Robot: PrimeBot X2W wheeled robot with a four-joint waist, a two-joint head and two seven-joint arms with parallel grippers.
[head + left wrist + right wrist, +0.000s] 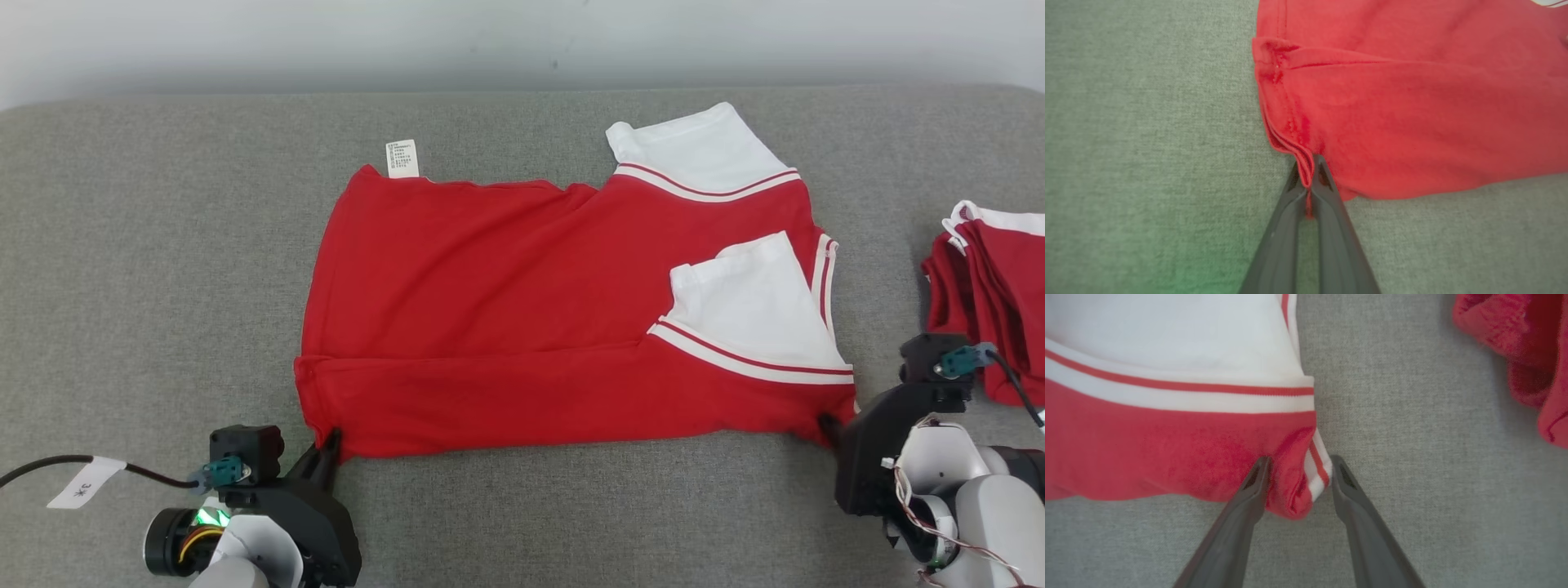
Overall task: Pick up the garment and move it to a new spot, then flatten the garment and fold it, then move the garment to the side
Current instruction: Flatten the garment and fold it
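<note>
on the grey cushion [163, 245] the red shirt [490, 286] lies with its long axis left to right, near edge toward the robot. the left gripper [1308, 171] is pinched tight on the near left corner; the right gripper [1298, 469] straddles the near right corner, jaws apart, not clamped.

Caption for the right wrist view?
Open right end effector straddles a striped corner of the red garment.
</note>
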